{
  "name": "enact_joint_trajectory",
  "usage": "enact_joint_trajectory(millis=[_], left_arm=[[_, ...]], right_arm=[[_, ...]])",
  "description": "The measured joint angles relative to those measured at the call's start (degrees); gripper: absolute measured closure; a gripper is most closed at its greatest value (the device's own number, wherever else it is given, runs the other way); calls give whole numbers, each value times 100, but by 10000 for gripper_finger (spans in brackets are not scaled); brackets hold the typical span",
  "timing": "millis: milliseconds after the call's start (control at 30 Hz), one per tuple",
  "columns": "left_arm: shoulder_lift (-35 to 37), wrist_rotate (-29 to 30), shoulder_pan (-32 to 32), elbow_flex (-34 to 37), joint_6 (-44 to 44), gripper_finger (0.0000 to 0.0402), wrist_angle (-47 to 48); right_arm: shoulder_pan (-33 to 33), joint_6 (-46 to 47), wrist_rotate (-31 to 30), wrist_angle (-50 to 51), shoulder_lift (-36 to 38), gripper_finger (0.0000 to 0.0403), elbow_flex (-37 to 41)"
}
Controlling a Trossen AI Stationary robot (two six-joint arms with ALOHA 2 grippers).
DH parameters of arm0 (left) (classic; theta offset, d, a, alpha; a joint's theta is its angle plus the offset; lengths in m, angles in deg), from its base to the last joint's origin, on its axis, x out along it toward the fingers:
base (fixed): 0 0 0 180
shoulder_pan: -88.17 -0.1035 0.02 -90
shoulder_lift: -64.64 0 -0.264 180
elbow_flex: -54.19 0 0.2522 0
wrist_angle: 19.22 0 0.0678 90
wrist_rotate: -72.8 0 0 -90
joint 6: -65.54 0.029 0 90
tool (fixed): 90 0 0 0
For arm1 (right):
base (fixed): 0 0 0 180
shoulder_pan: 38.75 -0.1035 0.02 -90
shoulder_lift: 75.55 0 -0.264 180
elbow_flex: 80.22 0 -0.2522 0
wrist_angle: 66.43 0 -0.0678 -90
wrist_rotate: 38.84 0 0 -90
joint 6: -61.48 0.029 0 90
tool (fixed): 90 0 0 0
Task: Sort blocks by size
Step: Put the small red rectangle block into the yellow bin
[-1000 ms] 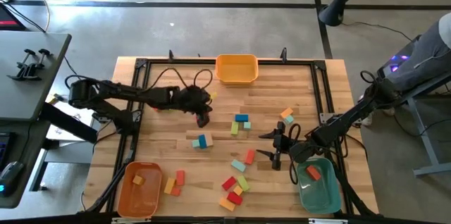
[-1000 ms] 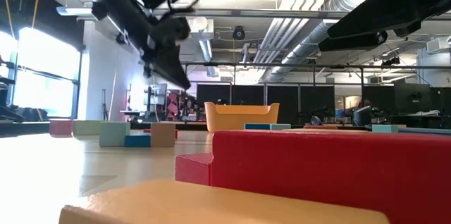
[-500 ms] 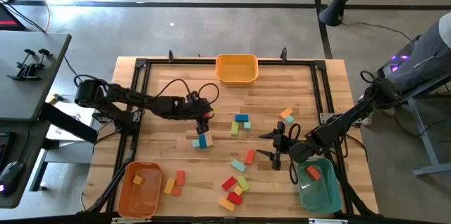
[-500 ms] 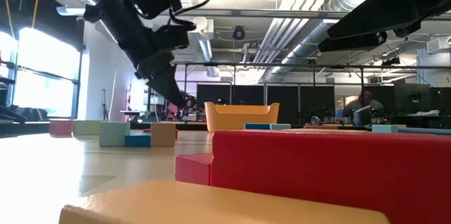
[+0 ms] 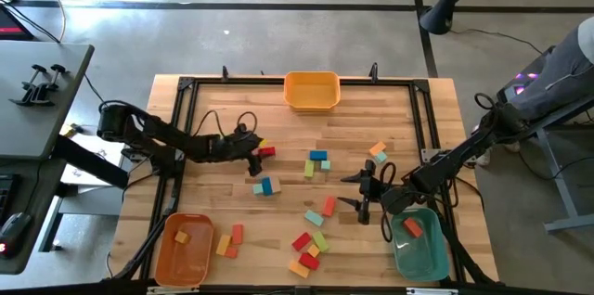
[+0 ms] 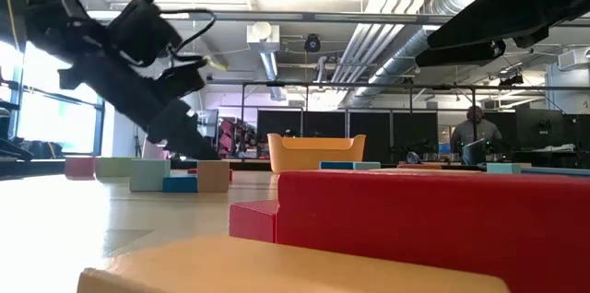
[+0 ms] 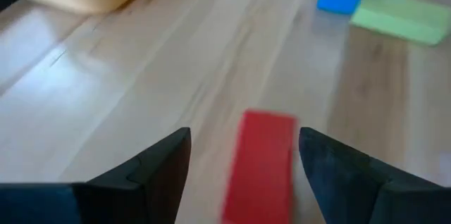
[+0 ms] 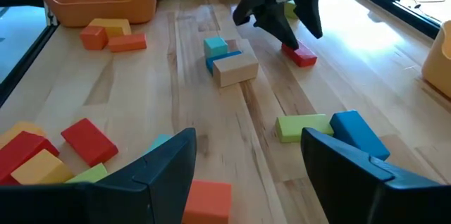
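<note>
Blocks of several colours lie scattered on the wooden table (image 5: 213, 193). A red block (image 5: 267, 152) lies flat on the wood left of centre. My left gripper (image 5: 257, 156) is low over it and open. In the left wrist view its fingers (image 7: 244, 134) stand on either side of the red block (image 7: 259, 168) with a gap on each side. My right gripper (image 5: 360, 193) hangs open and empty above the table beside the teal bin (image 5: 418, 244). A teal, blue and tan cluster (image 5: 265, 185) lies just nearer the front.
A yellow-orange bin (image 5: 312, 89) stands at the far edge and an orange bin (image 5: 183, 249) at the near left; it and the teal bin each hold an orange block. Blue and green blocks (image 5: 316, 162) lie at centre. More blocks (image 5: 311, 244) lie near the front edge.
My left gripper has come down to the table, drawn back toward the left edge and opened. The red block now lies on the wood between its fingers. My right gripper has kept still.
</note>
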Motion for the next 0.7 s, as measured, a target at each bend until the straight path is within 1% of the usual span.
enact_joint_trajectory(millis=[33, 167, 400, 467, 533, 633, 700], left_arm=[[0, -51, -79, 77, -110, 155, -69], [-32, -600, -300, 230, -402, 163, -254], [-227, -774, -304, 225, -209, 186, -513], [-288, -699, -304, 228, -226, 192, -672], [-304, -426, -306, 244, -400, 197, -911], [-275, -15, -327, 234, -641, 201, -1597], [-278, 43, -322, 231, -776, 201, -1950]], right_arm=[[18, -2, -7, 0, 0, 151, 0], [109, 0, -9, -1, 0, 151, 0], [164, 0, 52, -26, 0, 151, 0], [164, 0, 55, -28, 0, 151, 0], [162, 0, 57, -31, 0, 151, 0], [165, -12, 59, -5, 0, 151, 0], [177, -101, 63, -5, 0, 151, -1]])
